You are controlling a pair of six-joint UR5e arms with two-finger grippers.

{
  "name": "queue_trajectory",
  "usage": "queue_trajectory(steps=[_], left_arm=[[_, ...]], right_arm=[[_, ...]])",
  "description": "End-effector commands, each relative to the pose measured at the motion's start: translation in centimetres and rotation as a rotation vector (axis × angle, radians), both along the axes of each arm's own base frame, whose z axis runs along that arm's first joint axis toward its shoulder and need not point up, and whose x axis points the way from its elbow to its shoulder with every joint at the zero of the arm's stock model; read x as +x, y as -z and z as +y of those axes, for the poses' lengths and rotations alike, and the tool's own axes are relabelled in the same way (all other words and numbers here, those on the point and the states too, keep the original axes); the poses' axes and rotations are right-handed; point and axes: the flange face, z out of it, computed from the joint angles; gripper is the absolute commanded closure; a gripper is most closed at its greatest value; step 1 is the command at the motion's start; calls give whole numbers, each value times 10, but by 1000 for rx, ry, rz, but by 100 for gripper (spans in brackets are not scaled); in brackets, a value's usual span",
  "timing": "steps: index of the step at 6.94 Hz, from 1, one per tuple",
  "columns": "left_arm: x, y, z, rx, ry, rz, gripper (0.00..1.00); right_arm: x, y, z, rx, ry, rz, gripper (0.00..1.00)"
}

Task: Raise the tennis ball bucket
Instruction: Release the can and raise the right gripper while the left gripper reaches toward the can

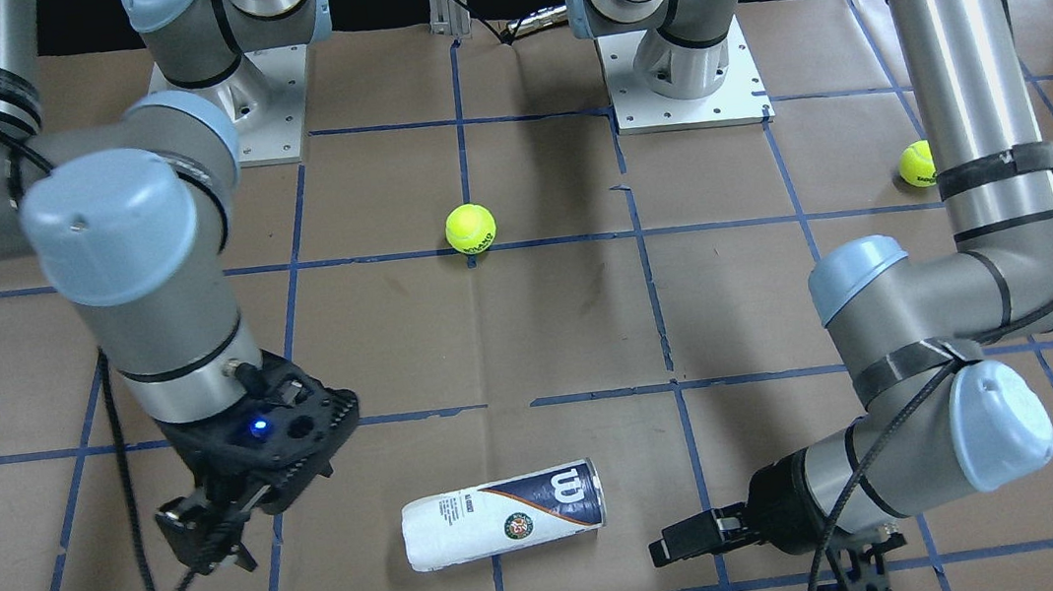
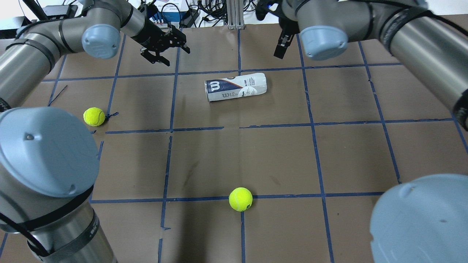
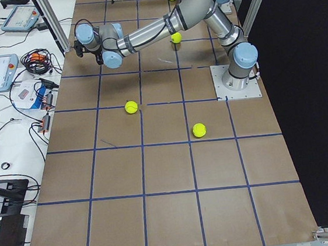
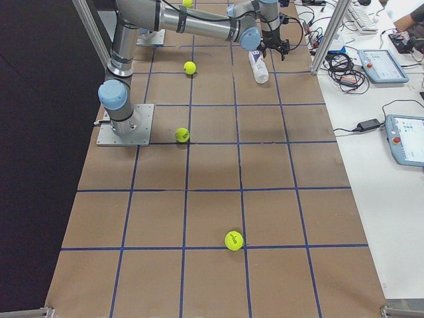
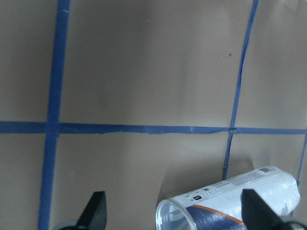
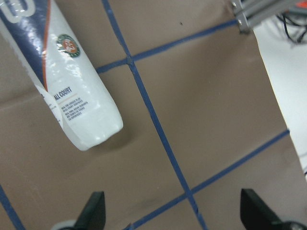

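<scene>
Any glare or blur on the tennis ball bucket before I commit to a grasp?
Front-facing view: tennis ball bucket sharp, logo readable. Overhead view: also sharp. Right wrist view: mild sheen on its white end, print legible. Left wrist view: slightly soft, bucket cut off by the bottom edge.
</scene>
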Motion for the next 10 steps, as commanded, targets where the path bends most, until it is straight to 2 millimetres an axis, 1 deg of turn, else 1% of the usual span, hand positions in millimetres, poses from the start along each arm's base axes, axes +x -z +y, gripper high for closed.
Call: queue_trajectory(steps=[1,2,3,4,5,6,7,8,9,10], left_arm=[[-14,43,20,15,-10,172,0],[-19,54,28,39,-9,195,0],[-23,60,36,51,-4,198,0],[-26,69,43,50,-2,199,0],[-29,70,52,46,-1,202,0],[-36,79,60,66,0,259,1],[-47,72,62,29,9,277,8],[-51,74,65,36,8,279,15],[-51,69,65,25,9,278,39],[-52,65,66,21,9,277,57]], right_arm=[[-25,-51,56,185,434,-88,0],[-27,-76,88,250,607,-102,0],[-29,-80,98,267,645,-98,0],[-37,-78,103,305,676,-70,0],[-37,-83,112,306,718,-35,0],[-40,-83,114,316,733,-28,0],[-42,-79,116,337,736,-18,0],[-38,-77,116,331,726,-25,0],[-36,-72,115,337,729,-25,0],[-38,-69,114,338,732,-23,0]])
